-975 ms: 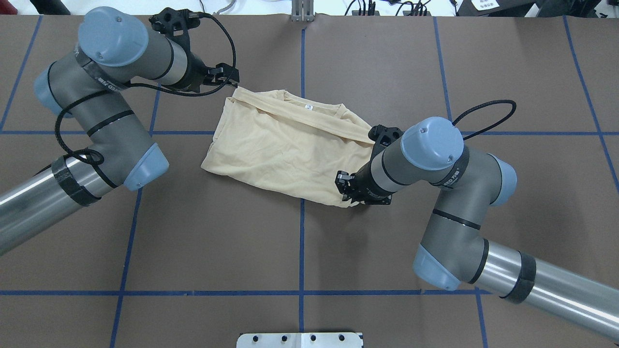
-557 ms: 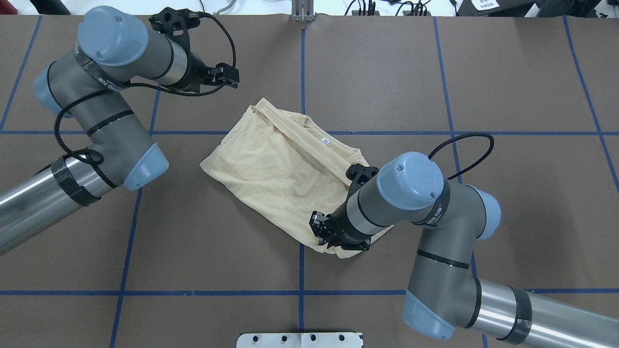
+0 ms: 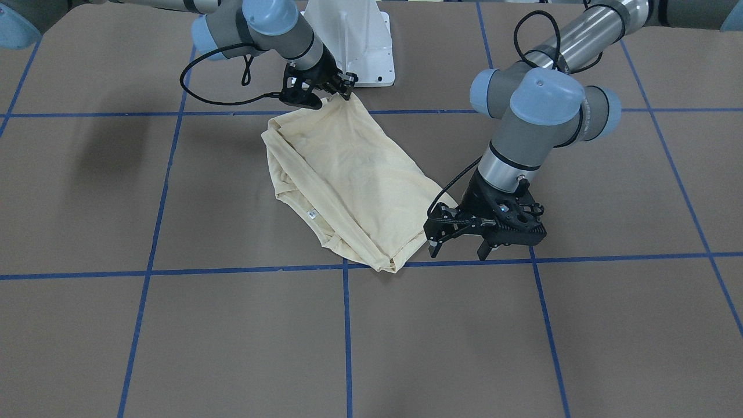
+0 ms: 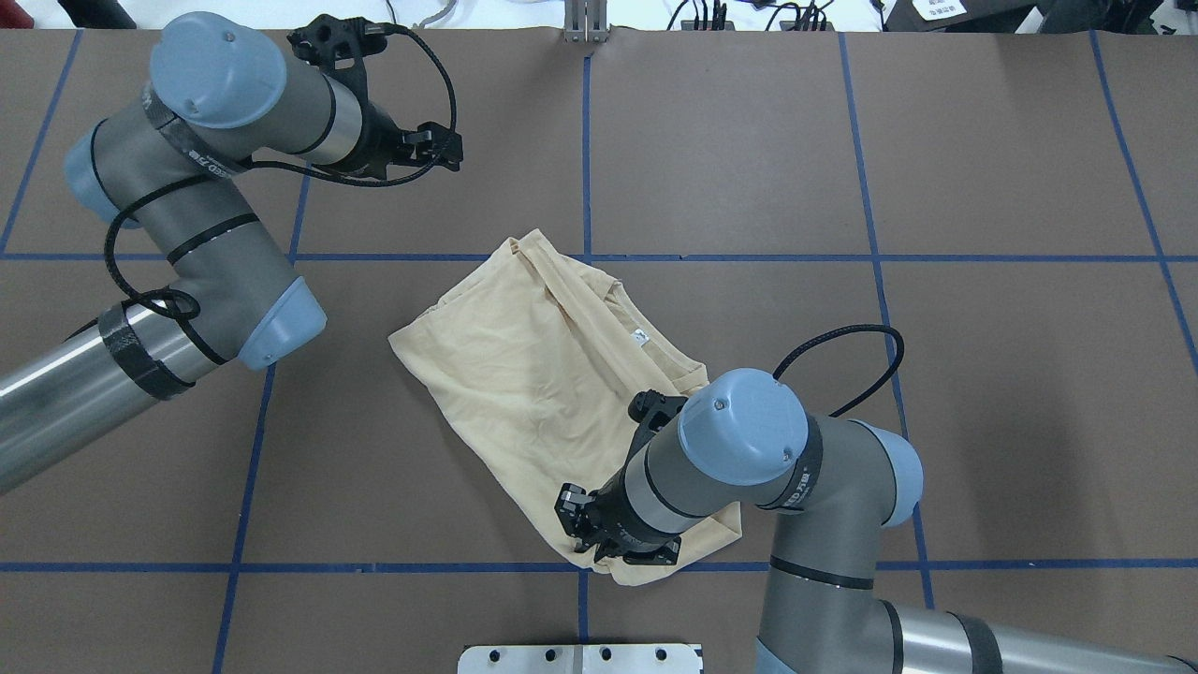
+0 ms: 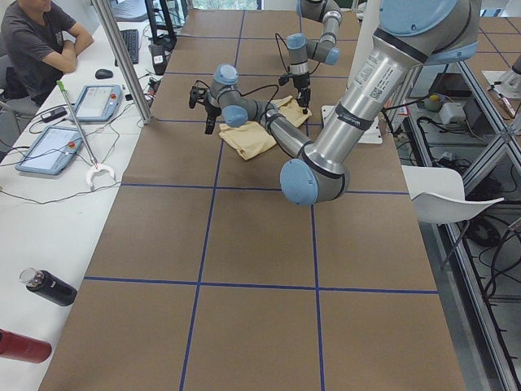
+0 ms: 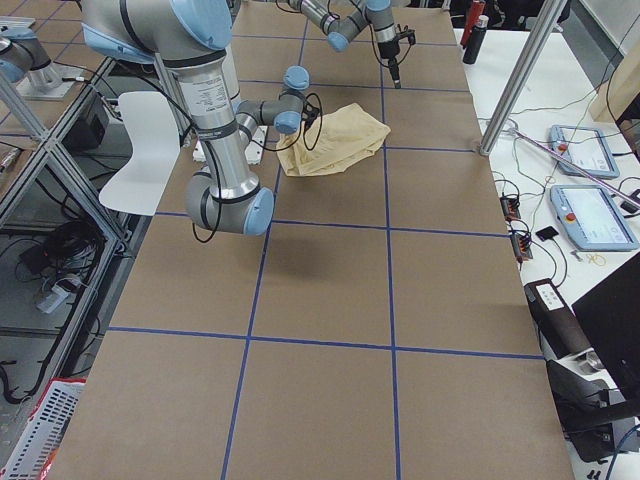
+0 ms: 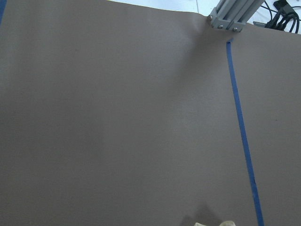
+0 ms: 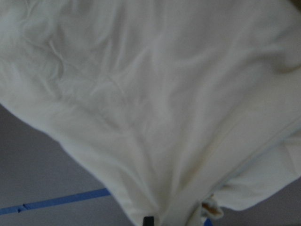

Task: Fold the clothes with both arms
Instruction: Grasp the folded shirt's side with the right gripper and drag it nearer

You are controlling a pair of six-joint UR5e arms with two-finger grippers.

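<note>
Pulled along by the right gripper (image 3: 343, 93), the shirt (image 4: 524, 393) is now lying well clear of the left gripper (image 3: 457, 251), which is hanging wide open and empty. The right gripper is pinching one corner tight, with the cloth trailing away beyond it.

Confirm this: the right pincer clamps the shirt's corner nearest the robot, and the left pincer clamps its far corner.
Not quite. The left pincer hangs open, clear of the shirt, holding nothing, as the overhead view shows. The right pincer does clamp the corner nearest the robot.
</note>
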